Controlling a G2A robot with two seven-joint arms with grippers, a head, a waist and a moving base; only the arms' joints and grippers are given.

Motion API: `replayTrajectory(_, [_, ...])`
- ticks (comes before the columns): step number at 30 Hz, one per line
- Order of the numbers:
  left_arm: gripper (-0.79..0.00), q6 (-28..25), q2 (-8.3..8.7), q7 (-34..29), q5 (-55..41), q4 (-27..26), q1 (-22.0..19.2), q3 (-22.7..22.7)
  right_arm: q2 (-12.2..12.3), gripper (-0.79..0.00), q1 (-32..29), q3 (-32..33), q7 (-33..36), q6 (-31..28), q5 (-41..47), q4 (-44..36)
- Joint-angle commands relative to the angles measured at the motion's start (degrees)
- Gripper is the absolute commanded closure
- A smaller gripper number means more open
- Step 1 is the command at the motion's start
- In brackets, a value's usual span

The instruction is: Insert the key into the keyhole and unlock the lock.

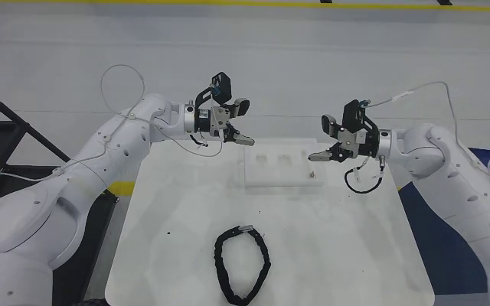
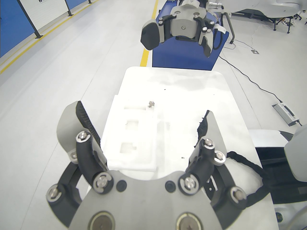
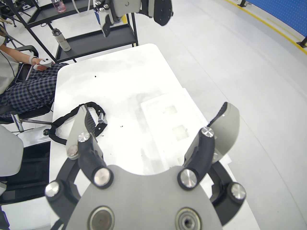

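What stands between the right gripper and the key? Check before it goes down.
Nothing visible does. The right gripper hovers open above the end of the foam tray where the key stands, with only air over it. The chain lock lies apart, toward the near edge of the table.

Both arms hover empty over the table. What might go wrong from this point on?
1. The key is tiny and sits in the white foam tray. The right gripper, jaws wide open, may tip it or grab it askew.
2. The chain lock lies loose on the table, held by nothing. Pushing the key in would likely shove it unless the left gripper pins it first.
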Motion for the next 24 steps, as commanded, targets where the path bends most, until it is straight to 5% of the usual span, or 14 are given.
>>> replayTrajectory(1, [-0.785,0.0,0.00,0.0,0.0,0.0,0.0,0.0,-0.1,-0.785,-1.1,-0.1,-0.5,0.8,-1.4,0.6])
replayTrajectory(15, [-0.785,0.0,0.00,0.0,0.0,0.0,0.0,0.0,-2.8,-0.785,-6.7,-4.7,-0.3,10.2,-2.5,5.0])
replayTrajectory(24, [-0.785,0.0,0.00,0.0,0.0,0.0,0.0,0.0,-5.2,-0.785,-7.4,-6.2,3.4,24.1,0.5,7.8])
